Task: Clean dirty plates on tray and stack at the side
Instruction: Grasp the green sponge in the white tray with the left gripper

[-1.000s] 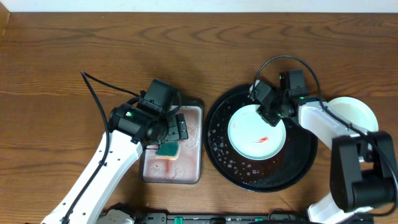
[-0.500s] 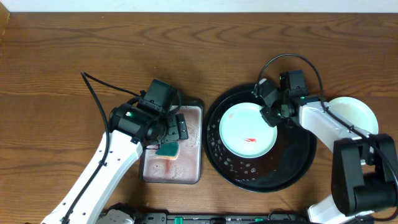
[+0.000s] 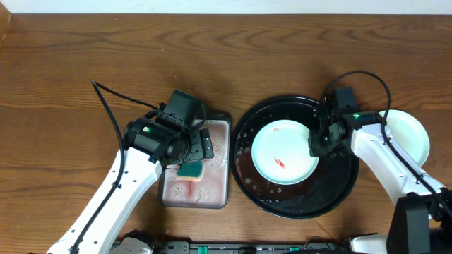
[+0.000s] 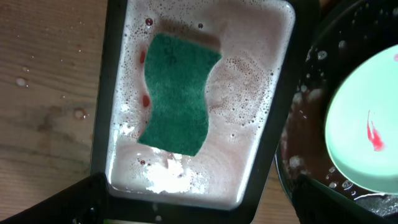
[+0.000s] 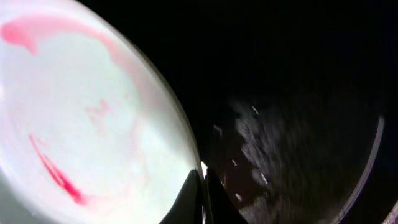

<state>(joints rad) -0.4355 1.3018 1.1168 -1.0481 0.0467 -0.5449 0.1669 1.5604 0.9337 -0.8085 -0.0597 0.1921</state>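
Observation:
A pale mint-white plate (image 3: 284, 152) with red sauce smears lies in the large round black tray (image 3: 244, 134), which is wet and foamy. My right gripper (image 3: 316, 141) is shut on the plate's right rim. In the right wrist view the fingertips (image 5: 189, 196) pinch the rim of the smeared plate (image 5: 81, 112) over the tray (image 5: 298, 93). A second pale plate (image 3: 411, 134) lies on the wooden table right of the tray, partly under my right arm. My left gripper (image 3: 201, 148) is open and empty above the sponge tray.
A small rectangular dark-rimmed tray (image 3: 215, 197) of pinkish foamy water holds a teal sponge (image 3: 189, 169), also seen in the left wrist view (image 4: 177, 93). Water drops lie on the wood (image 4: 22, 81) left of it. The two trays stand close together.
My right gripper has swung from the plate's upper rim round to its right rim, still holding it. The plate has turned and shifted slightly left in the tray. The left arm has not moved.

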